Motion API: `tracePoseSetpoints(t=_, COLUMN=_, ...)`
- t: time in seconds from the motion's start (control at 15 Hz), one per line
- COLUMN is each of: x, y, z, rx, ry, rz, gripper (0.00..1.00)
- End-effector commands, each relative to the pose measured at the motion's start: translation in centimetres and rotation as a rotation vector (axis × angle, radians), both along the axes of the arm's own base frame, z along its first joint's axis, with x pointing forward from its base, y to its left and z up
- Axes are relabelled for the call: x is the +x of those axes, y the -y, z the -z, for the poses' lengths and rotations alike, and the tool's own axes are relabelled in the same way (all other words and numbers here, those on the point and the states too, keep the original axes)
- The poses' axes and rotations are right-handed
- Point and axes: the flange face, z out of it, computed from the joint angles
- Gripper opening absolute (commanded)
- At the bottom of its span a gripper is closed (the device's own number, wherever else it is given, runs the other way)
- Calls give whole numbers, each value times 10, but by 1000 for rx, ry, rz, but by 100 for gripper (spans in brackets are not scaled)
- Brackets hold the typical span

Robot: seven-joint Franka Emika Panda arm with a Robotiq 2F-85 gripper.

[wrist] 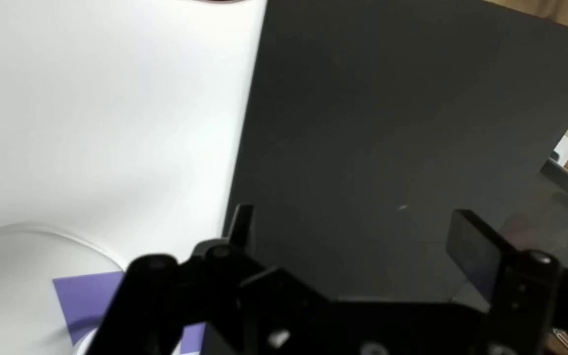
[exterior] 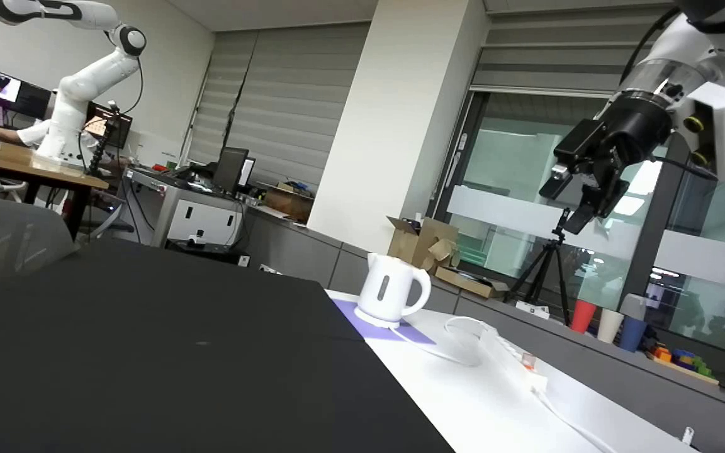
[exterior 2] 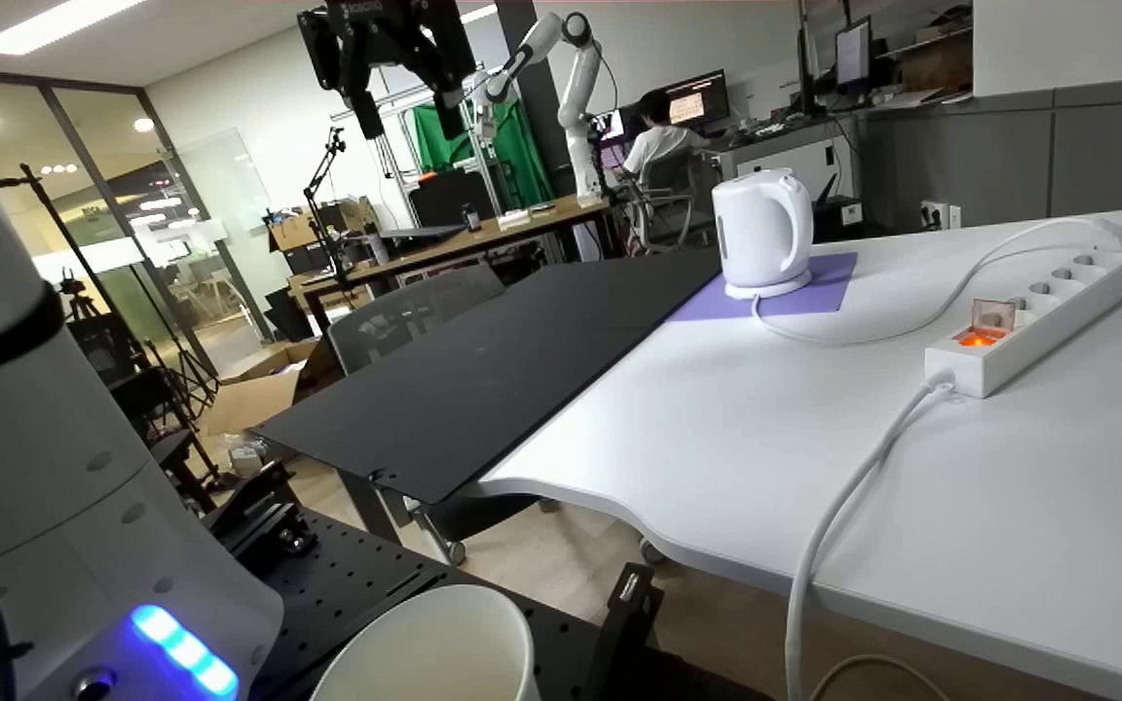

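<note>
Right up by the lens, far left in an exterior view, is the white base of the arm (exterior 2: 84, 477), blue lights (exterior 2: 183, 650) glowing on it. Next along, a white cup-like container (exterior 2: 434, 643) pokes up at the bottom, only partly in view. Higher up there, the claw (exterior 2: 412, 122) hangs in midair, jaws spread wide, nothing between them; in the wrist view the gap looks straight onto black board (wrist: 363, 148). That board comes next, running along the edge of the white tabletop (exterior 2: 678, 428). Then you've got the white kettle (exterior 2: 761, 234), sitting upright on a purple sheet (exterior 2: 829, 287) near that edge, well apart from the claw, handle on the right in both exterior views. Its thin cable (exterior 2: 841, 343) loops over to a long white power strip (exterior 2: 1058, 326) at the far right, and there's an orange-lit switch (exterior 2: 980, 339) on that, little see-through flap (exterior 2: 993, 315) up.
</note>
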Motion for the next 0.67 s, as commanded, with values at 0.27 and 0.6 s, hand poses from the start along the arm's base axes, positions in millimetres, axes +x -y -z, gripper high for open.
tracePoseSetpoints(t=0.27, x=42, y=73, z=4, rx=-137, ry=193, rz=88, gripper=75)
tracePoseSetpoints(t=0.6, x=86, y=158, z=31, rx=-284, ry=332, rz=229, gripper=45)
